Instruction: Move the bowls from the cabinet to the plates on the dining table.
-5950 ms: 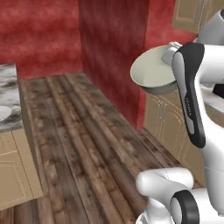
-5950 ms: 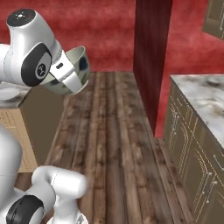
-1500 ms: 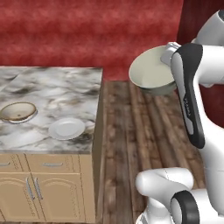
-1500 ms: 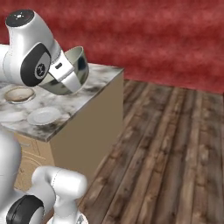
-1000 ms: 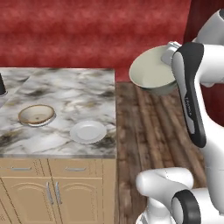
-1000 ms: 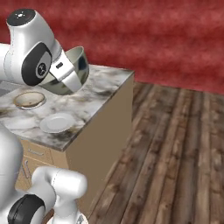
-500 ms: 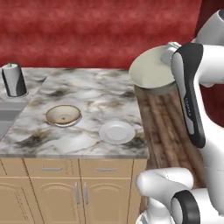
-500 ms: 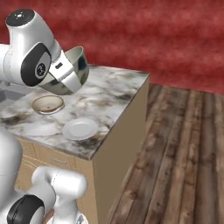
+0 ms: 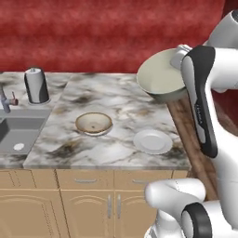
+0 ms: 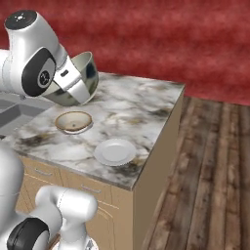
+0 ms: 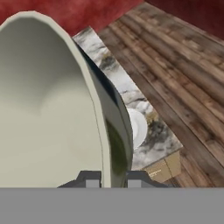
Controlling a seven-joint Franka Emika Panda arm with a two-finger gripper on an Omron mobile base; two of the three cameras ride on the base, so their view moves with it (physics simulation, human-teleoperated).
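Observation:
My gripper [image 11: 110, 179] is shut on the rim of the deep grey-green bowl [image 9: 159, 77], holding it tilted above the right part of the dining table [image 9: 116, 100]. The bowl's pale inside [image 11: 43, 109] faces the hand camera, and its dark outside [image 10: 82, 78] shows in the right base view. On the marble top the shallow tan bowl [image 9: 94, 123] rests with a pale plate edge peeking out beneath it. An empty plate [image 9: 152, 141] lies to its right, below the held bowl, near the table's front right corner [image 10: 115, 152]. The cabinet is out of view.
A paper towel roll [image 9: 36, 85] stands at the back left of the marble top, next to a sink [image 9: 18, 134] with a faucet [image 9: 5, 100]. Tan drawer fronts [image 9: 88, 181] run below. Wooden floor [image 10: 205, 185] lies right of the table, a red wall behind.
Both base views have swung toward the table, so the camera moved; the tan bowl and empty plate now sit mid-picture. The grey-green bowl stays in my gripper in the same pose.

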